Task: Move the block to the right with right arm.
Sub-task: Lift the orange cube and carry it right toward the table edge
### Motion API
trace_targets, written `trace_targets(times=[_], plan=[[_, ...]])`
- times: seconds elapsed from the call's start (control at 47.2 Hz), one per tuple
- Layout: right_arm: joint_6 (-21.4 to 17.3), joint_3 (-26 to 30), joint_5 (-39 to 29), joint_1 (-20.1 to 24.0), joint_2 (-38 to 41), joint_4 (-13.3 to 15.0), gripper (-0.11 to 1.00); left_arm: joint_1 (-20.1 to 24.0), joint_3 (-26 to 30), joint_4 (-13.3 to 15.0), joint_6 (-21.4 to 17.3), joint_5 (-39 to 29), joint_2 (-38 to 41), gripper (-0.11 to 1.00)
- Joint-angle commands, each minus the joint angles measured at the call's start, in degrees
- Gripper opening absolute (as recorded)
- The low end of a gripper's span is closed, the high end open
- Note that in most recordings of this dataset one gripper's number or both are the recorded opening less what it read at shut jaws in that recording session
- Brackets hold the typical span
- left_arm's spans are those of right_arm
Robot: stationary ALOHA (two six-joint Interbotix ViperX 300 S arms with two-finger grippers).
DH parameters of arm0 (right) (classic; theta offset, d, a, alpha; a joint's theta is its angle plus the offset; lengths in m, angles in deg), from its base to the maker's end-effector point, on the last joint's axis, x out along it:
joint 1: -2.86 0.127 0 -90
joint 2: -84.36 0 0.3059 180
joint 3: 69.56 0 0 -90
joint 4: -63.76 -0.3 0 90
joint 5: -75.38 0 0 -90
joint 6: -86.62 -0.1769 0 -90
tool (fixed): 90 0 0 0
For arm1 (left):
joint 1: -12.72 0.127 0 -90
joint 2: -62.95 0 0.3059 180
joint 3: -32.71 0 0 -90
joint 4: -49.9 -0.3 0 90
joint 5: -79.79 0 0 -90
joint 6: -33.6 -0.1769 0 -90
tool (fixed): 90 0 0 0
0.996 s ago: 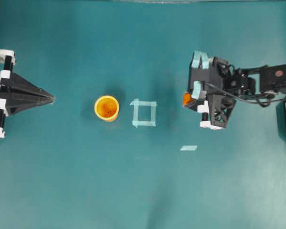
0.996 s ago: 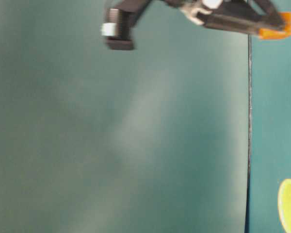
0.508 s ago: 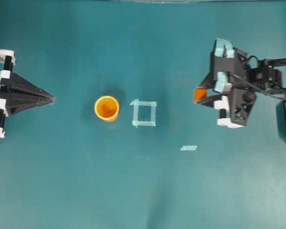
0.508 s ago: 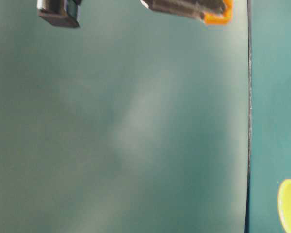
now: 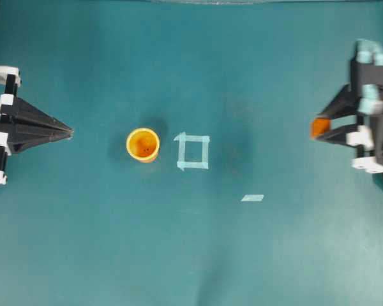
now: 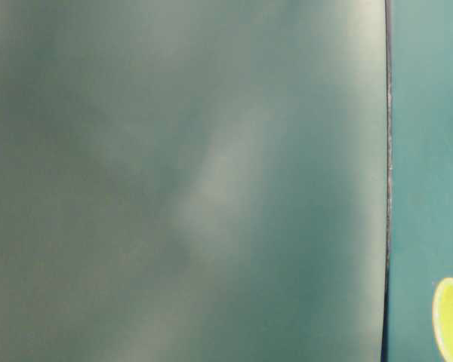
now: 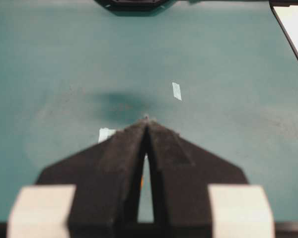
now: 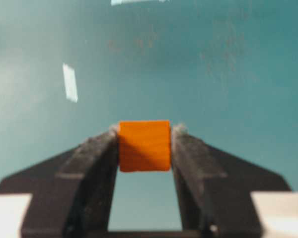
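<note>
The small orange cube block (image 8: 144, 146) sits pinched between the tips of the black right gripper (image 5: 319, 128), at the far right edge of the teal table (image 5: 191, 255). The wedge-shaped black left gripper (image 5: 69, 132) has its jaws pressed together, holding nothing. No writing is legible.

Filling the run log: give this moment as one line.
right tool: shut on block, at right table edge | left tool: shut, idle at left | cup: upright beside tape square
</note>
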Motion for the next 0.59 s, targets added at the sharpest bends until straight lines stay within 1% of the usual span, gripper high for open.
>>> trace_targets(times=[0.0,0.254,0.466,0.572], plan=[[-0.4,0.4,-3.3,0.1,-3.5,-0.2,0.4,-0.1,1.6,-0.1,0.0,0.2,0.4,0.0],[-4.0,-2.4,-14.4,0.2,-13.5,-0.2,0.4,-0.1,1.6,-0.1,-0.1,0.3,0.4,0.0],[-6.3,-4.0,-19.2,0.2,-20.2,-0.2,0.4,-0.1,1.6,-0.1,-0.1,0.2,0.4,0.0],[-6.5,-3.7,-21.1,0.2,-22.4,-0.2,0.4,-0.1,1.6,-0.1,0.0,0.2,0.4,0.0]])
